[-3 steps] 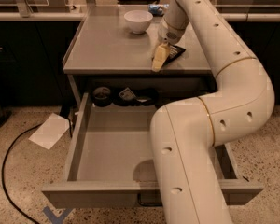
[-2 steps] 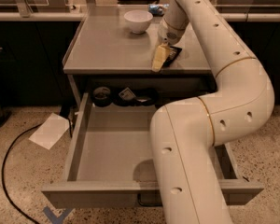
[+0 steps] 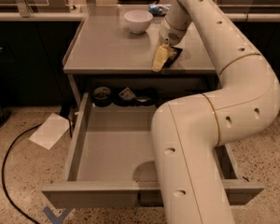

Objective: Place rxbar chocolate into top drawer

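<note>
The rxbar chocolate (image 3: 174,54), a small black-wrapped bar, lies on the grey tabletop (image 3: 107,45) near its front right. My gripper (image 3: 160,59) hangs at the bar's left edge, low over the tabletop near the front edge, and covers part of the bar. The top drawer (image 3: 78,141) stands pulled wide open below the tabletop, its front panel (image 3: 93,194) toward the camera. My white arm (image 3: 200,139) crosses over the drawer's right half and hides it.
A white bowl (image 3: 138,21) stands at the back of the tabletop. A blue-and-white packet (image 3: 156,7) lies behind it. Dark round items (image 3: 101,95) and a small packet (image 3: 127,94) sit at the drawer's back. A white paper (image 3: 50,130) and a black cable (image 3: 7,171) lie on the floor to the left.
My gripper has stayed low over the tabletop beside the bar. The bar has shifted slightly; the bowl and drawer have not moved.
</note>
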`<state>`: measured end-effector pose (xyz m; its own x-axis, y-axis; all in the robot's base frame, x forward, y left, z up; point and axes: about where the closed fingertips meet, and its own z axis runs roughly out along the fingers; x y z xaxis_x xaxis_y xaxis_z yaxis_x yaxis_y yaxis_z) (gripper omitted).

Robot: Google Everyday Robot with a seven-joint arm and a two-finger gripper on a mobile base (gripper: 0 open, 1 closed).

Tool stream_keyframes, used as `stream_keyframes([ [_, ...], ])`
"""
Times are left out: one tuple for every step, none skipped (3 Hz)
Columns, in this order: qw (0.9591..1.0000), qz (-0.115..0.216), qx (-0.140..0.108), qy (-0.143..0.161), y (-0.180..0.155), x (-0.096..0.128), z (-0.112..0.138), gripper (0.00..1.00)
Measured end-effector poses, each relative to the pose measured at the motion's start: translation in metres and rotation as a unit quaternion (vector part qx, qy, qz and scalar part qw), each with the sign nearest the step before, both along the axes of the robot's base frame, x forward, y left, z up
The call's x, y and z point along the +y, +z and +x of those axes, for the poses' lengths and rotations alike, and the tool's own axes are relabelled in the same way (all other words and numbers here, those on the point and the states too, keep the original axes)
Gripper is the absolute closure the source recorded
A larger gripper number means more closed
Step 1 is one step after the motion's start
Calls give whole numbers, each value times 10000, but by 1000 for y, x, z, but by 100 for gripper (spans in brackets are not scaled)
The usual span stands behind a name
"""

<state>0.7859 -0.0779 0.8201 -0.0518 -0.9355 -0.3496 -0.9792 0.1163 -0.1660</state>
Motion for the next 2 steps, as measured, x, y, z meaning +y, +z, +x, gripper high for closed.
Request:
stream_keyframes([
  [10000,0,0,0,0,0,0,100],
  [9999,85,-31,64,5,-4,-10,100],
])
